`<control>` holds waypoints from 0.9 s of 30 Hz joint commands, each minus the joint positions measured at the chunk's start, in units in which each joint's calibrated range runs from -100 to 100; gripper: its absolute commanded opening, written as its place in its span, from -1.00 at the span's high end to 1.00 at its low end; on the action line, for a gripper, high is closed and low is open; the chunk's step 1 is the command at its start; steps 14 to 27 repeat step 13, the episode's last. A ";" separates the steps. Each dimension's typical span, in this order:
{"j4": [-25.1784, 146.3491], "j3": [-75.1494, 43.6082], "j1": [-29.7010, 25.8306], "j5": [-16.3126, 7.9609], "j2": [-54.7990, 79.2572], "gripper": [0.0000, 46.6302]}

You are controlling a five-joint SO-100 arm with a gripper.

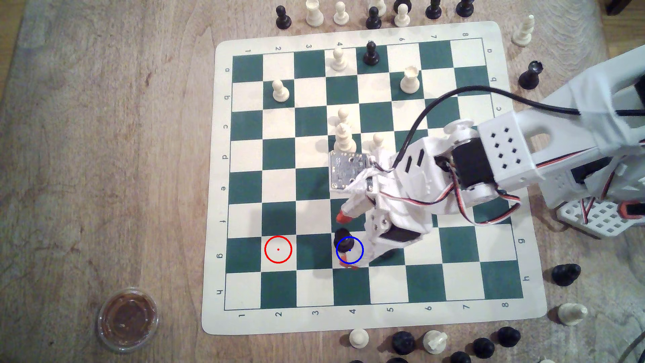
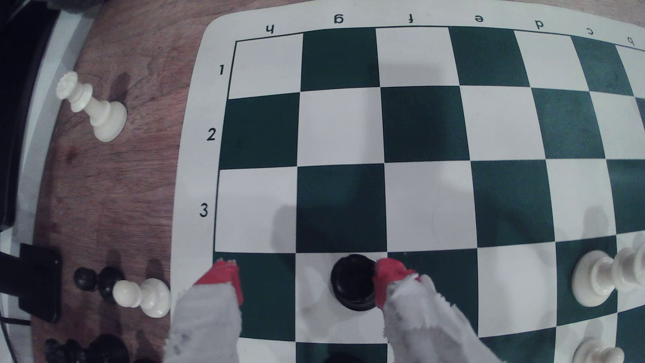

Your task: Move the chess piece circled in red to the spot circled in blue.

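Red-tipped fingers [image 2: 385, 279] of my gripper [image 2: 307, 279] fill the foreground of the wrist view, jaws spread wide; one tip touches the side of the chess piece [image 2: 352, 282], the other stands clear of it over the neighbouring green square, so nothing is clamped. That short black piece stands upright on the cream square at row g, column 4. From the exterior view, the spot [image 1: 356, 256] ringed in blue lies on that same square, with the chess piece [image 1: 342, 238] overlapping the ring's upper edge, and the gripper [image 1: 345, 241] straddles it. A red ring [image 1: 278, 249] marks the bare cream square two columns toward the exterior view's left. Beneath everything lies a green-and-cream roll-up board [image 1: 523, 307] on a worn wooden table [image 1: 104, 139]. Spare pieces ring the board, and a lidded sauce cup [image 1: 128, 318] sits near its corner. My wrist camera adds a white queen [image 2: 91, 106] standing off the mat.
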 commanded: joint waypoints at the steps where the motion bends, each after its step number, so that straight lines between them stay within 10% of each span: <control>1: 4.82 -10.30 0.03 0.39 -8.99 0.29; 2: 5.39 -12.57 0.10 0.39 -10.77 0.86; 4: 5.56 -15.02 0.42 0.39 -12.39 0.99; 27: -17.13 -4.77 6.60 2.30 -25.97 0.99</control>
